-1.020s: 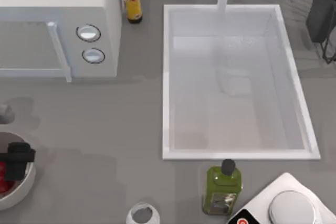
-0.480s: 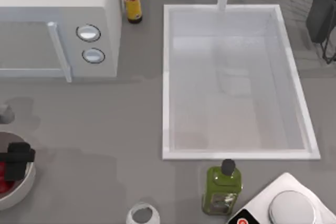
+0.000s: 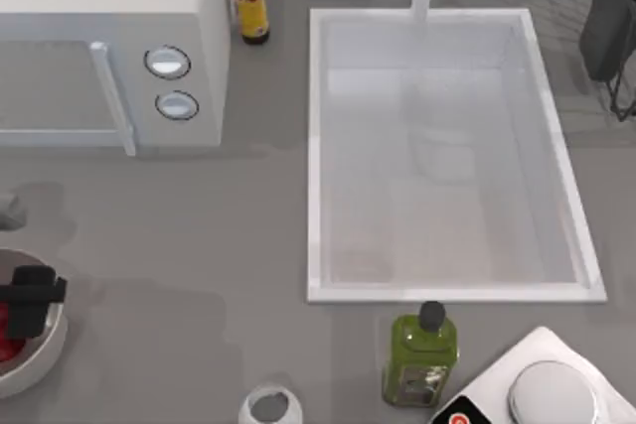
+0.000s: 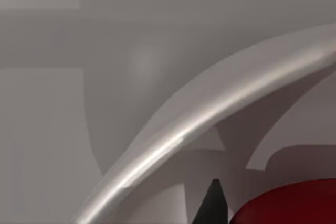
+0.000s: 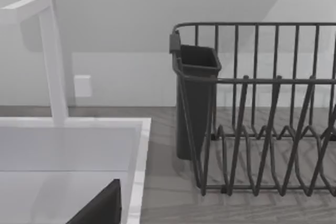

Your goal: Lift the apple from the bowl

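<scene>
Contact with the apple (image 3: pixel 8 341) is what the present step appears to be about: the left gripper (image 3: pixel 30 303) is seen in the top view over the bowl (image 3: pixel 45 353), at the table's left edge near the front, with the red fruit lying inside the bowl just beside and partly under the dark gripper body. In the left wrist view the thick pale rim of the bowl (image 4: pixel 210 114) is crossed diagonally, a dark fingertip (image 4: pixel 212 205) is shown inside the rim, and the apple (image 4: pixel 289 205) is seen close beside that tip. Whether the fingers are spread or closed on the fruit cannot be told from these pictures; only one tip is visible and the far side of the apple is cut off.

The step is judged to be the reach or the grasp, with the lift not yet done, since the apple is low within the bowl. For the next move, a firm closure across the round, glossy fruit is called for, followed by a straight upward pull so that the rim is not struck and the bowl is not dragged.

The right arm is parked at the back right, its wrist view facing the dish rack (image 5: pixel 262 108) and the sink (image 5: pixel 73 145); its finger state cannot be told.
</scene>
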